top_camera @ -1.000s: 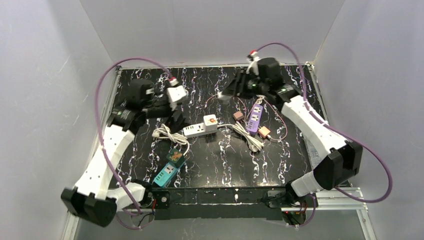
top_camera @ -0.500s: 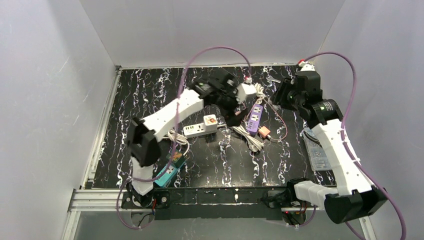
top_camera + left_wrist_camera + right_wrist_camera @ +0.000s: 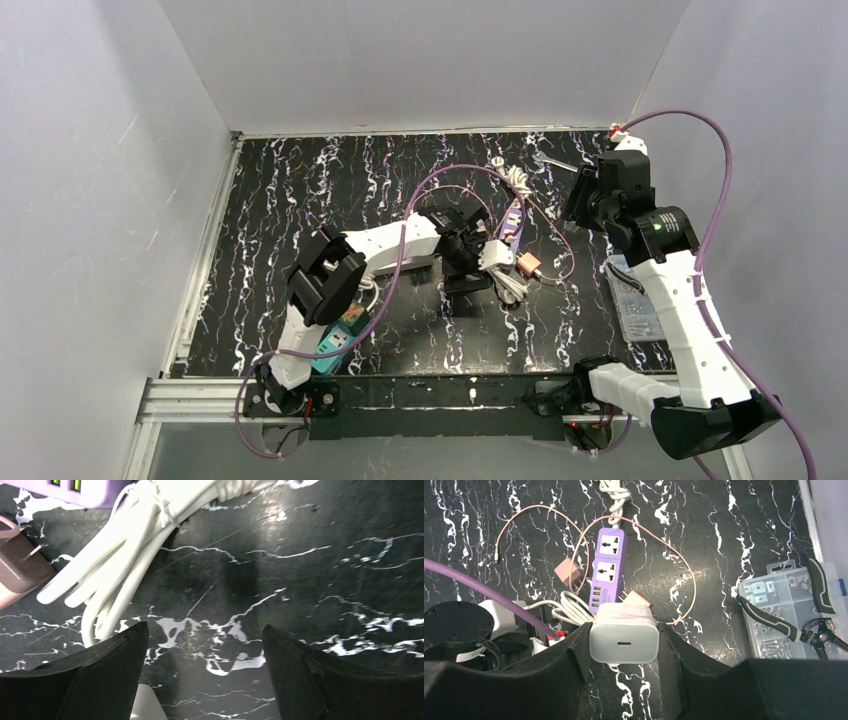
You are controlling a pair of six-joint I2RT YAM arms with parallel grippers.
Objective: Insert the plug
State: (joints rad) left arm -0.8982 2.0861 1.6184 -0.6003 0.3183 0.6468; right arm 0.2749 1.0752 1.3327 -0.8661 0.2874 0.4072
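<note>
The black marbled table [image 3: 300,190] fills my overhead view, walled in white on three sides; the left arm [image 3: 380,240] folds low across its middle, while the right arm [image 3: 680,300] stands tall along the right edge; a clear parts box [image 3: 784,605] lies by that edge with black-handled pliers [image 3: 774,622] resting on it; a purple power strip [image 3: 607,570] lies toward the far centre, sockets up, and a teal power strip [image 3: 335,345] sits near the front left, beside the left arm's lower links; a white power strip [image 3: 499,615] is largely hidden under the left arm, so I cannot make out its sockets; a bundled white cable [image 3: 125,545] lies against the near end of the purple strip; the left gripper [image 3: 205,635] hangs low over the table beside that bundle, jaws standing apart with only bare tabletop between them; the right gripper [image 3: 624,642] is raised over the far right of the table, clamped on the white plug [image 3: 624,630]; I see the plug end-on, its small port facing the wrist camera, held in the air above the near end of the purple strip and touching no socket; a pinkish adapter [image 3: 569,571] lies just left of the purple strip; a thin copper-coloured wire [image 3: 684,580] loops around it.
</note>
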